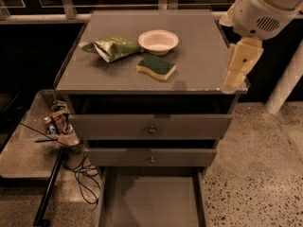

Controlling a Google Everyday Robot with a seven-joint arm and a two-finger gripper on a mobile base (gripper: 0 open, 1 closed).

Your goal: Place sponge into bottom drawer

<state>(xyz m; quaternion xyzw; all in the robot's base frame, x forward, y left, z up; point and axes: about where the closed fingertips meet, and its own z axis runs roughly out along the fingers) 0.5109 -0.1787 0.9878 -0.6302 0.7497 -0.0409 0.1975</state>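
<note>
Camera view gives us the sponge [156, 66] lying flat on the grey bench [199, 56], green scouring face up over pale yellow foam. It sits just near of the white bowl [158, 40] and just right of the crumpled green snack bag [113, 48], touching neither as far as we can see. We judge it very light, soft and springy. It will squash under pressure instead of slipping, the rough top should give good friction, and nothing about it is fragile. The best hold looks to be across its short width, on the two long wavy sides near the middle, so the jaws clear both the bowl and the bag; a firm squeeze should do, since foam yields. The gripper [236, 72] hangs at the right edge of the bench, well apart from the sponge, under the robot's white housing [265, 8]. It holds nothing, and it is fully open. The bottom drawer [150, 202] is pulled out toward us at the foot of the cabinet, its flat floor bare, below the two closed drawer fronts with round knobs [152, 129]. As for writing, we can read none: the bag's printing is illegible, and sponge, bowl and cabinet carry no label that we can make out.
</note>
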